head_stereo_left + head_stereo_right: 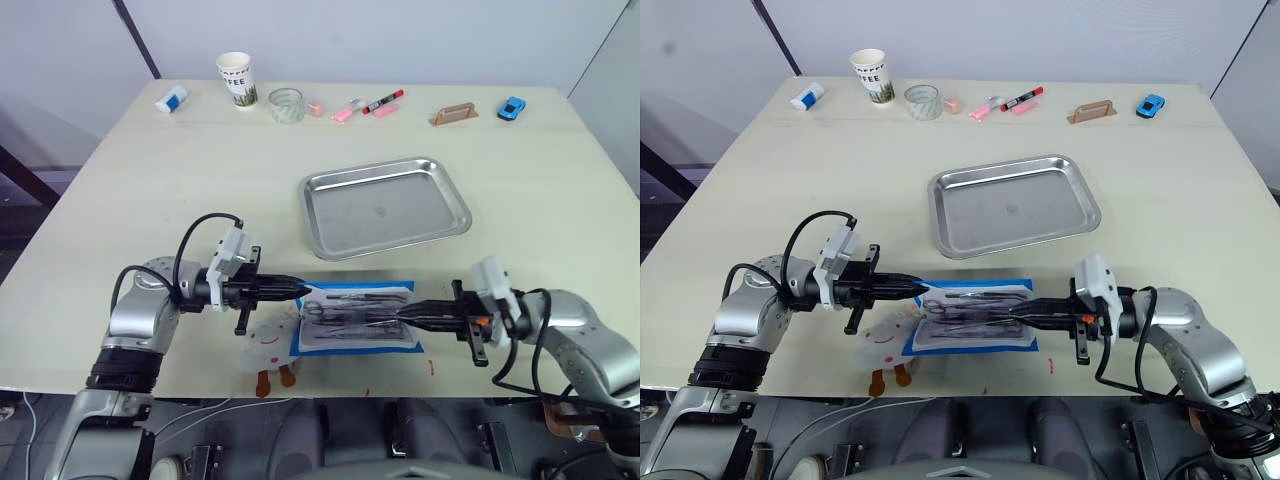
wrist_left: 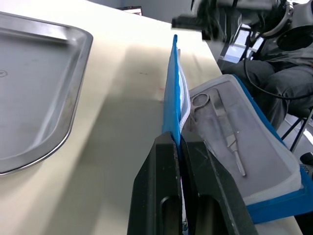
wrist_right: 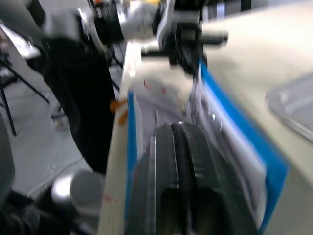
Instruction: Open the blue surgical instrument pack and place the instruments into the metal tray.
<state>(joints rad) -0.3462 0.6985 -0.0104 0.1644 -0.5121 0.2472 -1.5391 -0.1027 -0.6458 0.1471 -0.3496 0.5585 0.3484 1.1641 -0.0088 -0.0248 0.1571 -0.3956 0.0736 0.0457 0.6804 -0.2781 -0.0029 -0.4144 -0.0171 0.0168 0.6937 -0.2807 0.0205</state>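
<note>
Blue pack (image 1: 358,318) (flap up) pinched by left fingers (image 2: 182,147); right fingers' (image 3: 178,134) grip unclear.

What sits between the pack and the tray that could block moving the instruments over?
Nothing visible. Bare table lies between the pack and the tray just beyond it. The instruments lie exposed on the lining; cup, markers and the rest sit at the far edge.

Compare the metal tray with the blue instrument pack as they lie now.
The metal tray is shiny steel and empty; the blue surgical instrument pack is fabric, opened, with the instruments still on its pale lining. The tray lies farther back, untouched; the pack's flap is pinched by the left gripper. Both are rectangular.
</note>
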